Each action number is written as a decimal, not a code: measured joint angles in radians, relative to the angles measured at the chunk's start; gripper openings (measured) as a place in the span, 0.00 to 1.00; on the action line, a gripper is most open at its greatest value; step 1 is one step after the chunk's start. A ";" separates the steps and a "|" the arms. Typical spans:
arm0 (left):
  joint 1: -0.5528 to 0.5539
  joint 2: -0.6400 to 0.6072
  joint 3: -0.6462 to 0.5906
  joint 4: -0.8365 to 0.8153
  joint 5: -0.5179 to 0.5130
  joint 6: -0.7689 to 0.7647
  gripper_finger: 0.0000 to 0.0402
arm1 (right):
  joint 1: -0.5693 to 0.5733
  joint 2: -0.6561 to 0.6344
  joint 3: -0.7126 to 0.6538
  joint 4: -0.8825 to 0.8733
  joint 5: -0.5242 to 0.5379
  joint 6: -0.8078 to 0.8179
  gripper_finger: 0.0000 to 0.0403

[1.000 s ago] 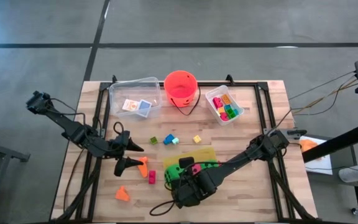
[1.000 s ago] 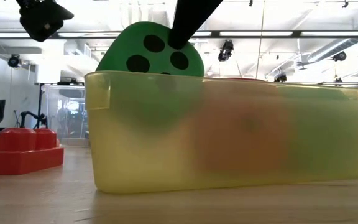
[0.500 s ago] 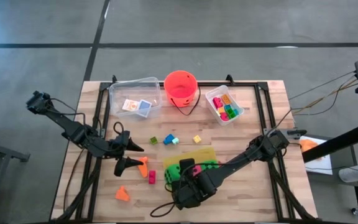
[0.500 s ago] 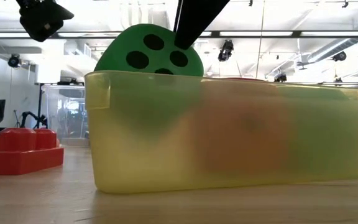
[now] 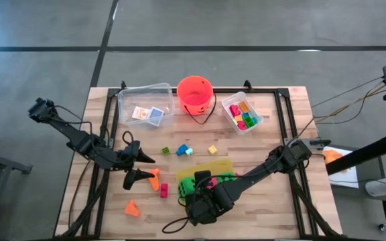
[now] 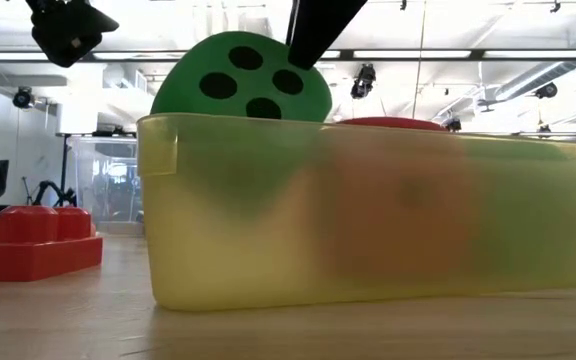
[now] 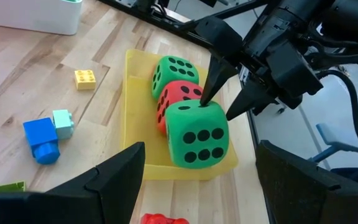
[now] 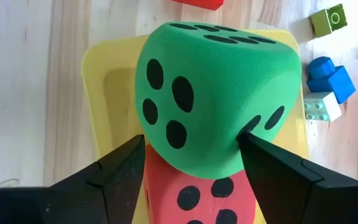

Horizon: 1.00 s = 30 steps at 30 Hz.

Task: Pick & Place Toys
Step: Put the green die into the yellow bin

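The tabletop (image 5: 260,204) is pale planked wood, matt. The dice (image 7: 196,133) look like soft matt foam. The yellow tray (image 6: 268,240) is cloudy translucent plastic; the red brick (image 6: 33,240) is glossy plastic.

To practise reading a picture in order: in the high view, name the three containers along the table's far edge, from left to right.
Clear bin holding two cards → orange-red bucket → small clear tub of coloured bricks.
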 joint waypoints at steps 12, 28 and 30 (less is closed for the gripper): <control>0.000 0.000 0.000 -0.002 0.000 0.002 0.74 | 0.000 -0.023 0.003 -0.044 0.016 0.042 0.64; 0.000 0.000 0.000 -0.002 -0.001 0.010 0.74 | 0.000 -0.094 0.004 -0.052 0.029 0.017 0.64; 0.000 0.002 0.000 -0.002 -0.016 0.013 0.74 | 0.000 -0.117 0.004 -0.061 0.048 0.014 0.64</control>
